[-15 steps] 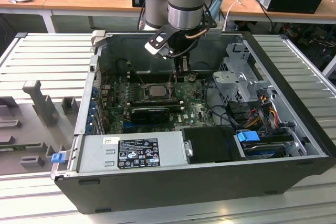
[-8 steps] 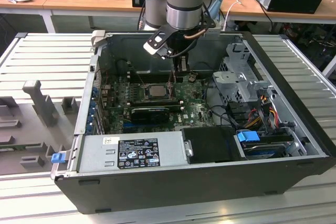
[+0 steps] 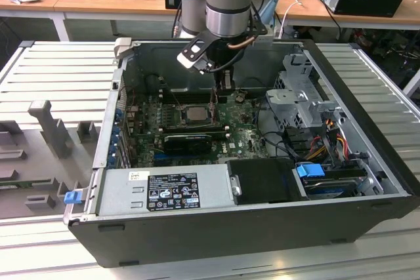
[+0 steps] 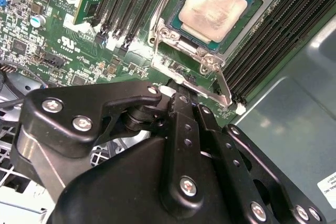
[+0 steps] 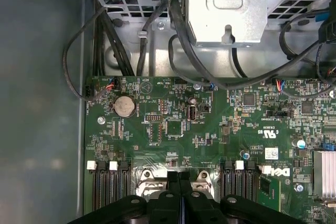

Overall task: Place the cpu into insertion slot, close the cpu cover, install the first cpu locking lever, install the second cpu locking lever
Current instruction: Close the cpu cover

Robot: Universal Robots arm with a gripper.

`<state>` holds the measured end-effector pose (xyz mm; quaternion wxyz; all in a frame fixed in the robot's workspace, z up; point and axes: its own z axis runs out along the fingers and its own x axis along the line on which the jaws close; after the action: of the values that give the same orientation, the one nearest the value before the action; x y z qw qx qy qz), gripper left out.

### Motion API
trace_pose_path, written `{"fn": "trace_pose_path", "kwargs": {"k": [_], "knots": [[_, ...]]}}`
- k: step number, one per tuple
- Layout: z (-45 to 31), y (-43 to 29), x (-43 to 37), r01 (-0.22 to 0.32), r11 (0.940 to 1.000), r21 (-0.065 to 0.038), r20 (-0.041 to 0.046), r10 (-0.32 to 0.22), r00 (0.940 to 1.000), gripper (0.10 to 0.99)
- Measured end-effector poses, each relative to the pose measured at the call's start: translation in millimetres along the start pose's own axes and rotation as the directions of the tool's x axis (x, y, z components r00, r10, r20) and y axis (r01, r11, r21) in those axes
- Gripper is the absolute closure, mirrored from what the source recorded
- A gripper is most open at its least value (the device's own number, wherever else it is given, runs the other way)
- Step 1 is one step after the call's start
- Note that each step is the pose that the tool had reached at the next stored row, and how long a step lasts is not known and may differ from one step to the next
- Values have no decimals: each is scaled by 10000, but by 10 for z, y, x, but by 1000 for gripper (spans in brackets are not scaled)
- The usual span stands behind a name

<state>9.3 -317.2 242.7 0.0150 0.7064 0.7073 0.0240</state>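
Observation:
The cpu [image 4: 212, 4], a square chip with a dull silver top, lies flat in the insertion slot [image 4: 169, 18] on the green motherboard; in the exterior view the cpu [image 3: 195, 113] sits mid-board. The cpu cover [image 4: 186, 45] stands open as a metal frame beside the chip. A thin wire locking lever [image 4: 224, 85] runs from the socket's corner to just beside my fingertips. In the exterior view the open cpu cover stands upright next to my gripper [image 3: 226, 86]. The gripper [image 4: 181, 97] hangs beside the socket with its black fingers [image 5: 173, 182] pressed together. They do not pinch the lever.
The open case holds a grey power supply [image 3: 164, 191] along the near side and a metal drive cage [image 3: 298, 96] at the exterior view's right. A long black block [image 3: 187, 142] lies near the socket. Memory slots [image 4: 262, 45] flank it. Black cables [image 5: 178, 35] hang by the cage.

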Motion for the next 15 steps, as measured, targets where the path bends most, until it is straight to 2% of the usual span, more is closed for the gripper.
{"fn": "trace_pose_path", "kwargs": {"k": [12,15], "knots": [[-5,-94,0,0,10000,1,0,0,10000,980],[2,-164,0,2,10000,0,-1,-2,10000,980]]}}
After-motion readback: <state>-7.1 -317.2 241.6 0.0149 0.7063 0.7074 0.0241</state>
